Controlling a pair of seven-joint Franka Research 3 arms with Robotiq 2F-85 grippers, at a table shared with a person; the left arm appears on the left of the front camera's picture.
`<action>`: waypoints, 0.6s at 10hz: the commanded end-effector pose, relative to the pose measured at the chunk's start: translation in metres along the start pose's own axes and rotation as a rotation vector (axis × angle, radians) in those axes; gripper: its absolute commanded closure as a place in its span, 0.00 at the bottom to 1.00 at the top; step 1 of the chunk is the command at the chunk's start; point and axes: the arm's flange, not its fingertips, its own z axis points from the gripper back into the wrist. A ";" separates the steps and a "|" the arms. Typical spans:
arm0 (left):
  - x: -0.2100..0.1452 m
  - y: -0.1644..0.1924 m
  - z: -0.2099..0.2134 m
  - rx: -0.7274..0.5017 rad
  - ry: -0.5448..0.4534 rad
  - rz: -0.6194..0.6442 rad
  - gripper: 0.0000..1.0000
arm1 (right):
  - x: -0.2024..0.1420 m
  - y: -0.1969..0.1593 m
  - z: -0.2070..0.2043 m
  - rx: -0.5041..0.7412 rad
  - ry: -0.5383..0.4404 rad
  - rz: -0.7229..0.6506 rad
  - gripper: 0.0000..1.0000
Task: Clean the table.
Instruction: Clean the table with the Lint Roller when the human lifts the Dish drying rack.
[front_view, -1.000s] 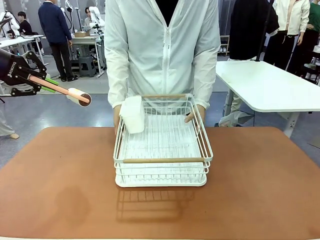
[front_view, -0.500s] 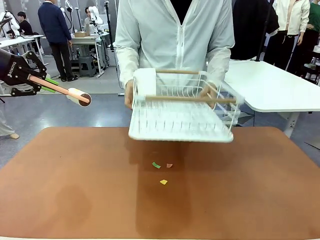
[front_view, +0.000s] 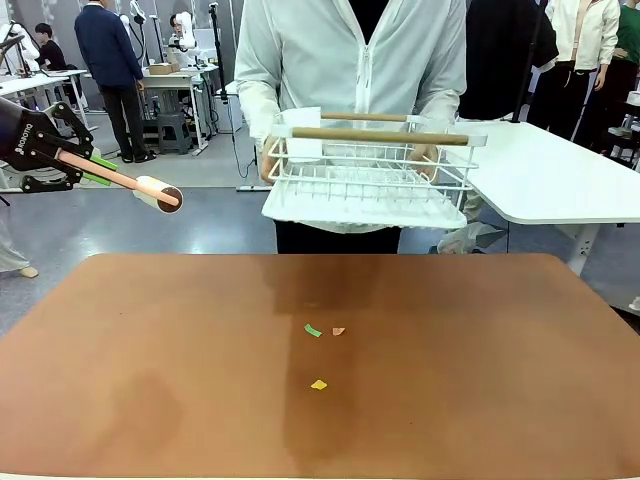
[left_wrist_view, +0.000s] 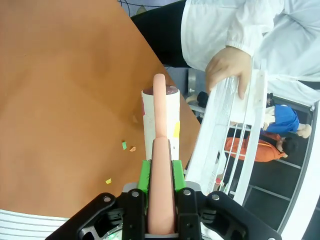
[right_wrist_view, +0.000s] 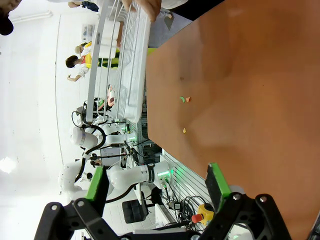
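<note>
**Three scraps ahead of the roller, open table all round**

Three bits of paper lie on the table (front_view: 500, 400) near its middle. A green scrap (front_view: 313, 330) and an orange scrap (front_view: 339, 330) sit just beside each other, and a yellow scrap (front_view: 319, 384) lies apart from them, toward the robot's edge.

The left gripper (front_view: 98, 170) has its fingers clamped on the pink handle of a lint roller (front_view: 158, 192). The roller runs straight on past the fingertips, its long axis in line with them and the roll at the far end. Gripper and roller hang in the air over the left part of the table.

From those fingers the scraps lie ahead, lower, and toward the robot's right. In the left wrist view they sit to the left of the roll, apart from it.

The right gripper (right_wrist_view: 156, 180) has its fingers spread wide with nothing between them, and the scraps lie well ahead of it.

As I judge it, the left arm should make the sweep, since it holds the tool. The brown top is bare on every side of the scraps. A person holds the white wire rack (front_view: 365, 190) in the air at the far edge, so that side is the tight one.
</note>
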 end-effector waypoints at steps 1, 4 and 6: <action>0.000 0.000 0.001 -0.003 0.010 0.003 1.00 | -0.003 0.004 0.000 -0.003 0.002 0.006 0.00; 0.000 0.000 0.001 -0.003 0.010 0.003 1.00 | -0.003 0.004 0.000 -0.003 0.002 0.006 0.00; 0.000 0.000 0.001 -0.003 0.010 0.003 1.00 | -0.003 0.004 0.000 -0.003 0.002 0.006 0.00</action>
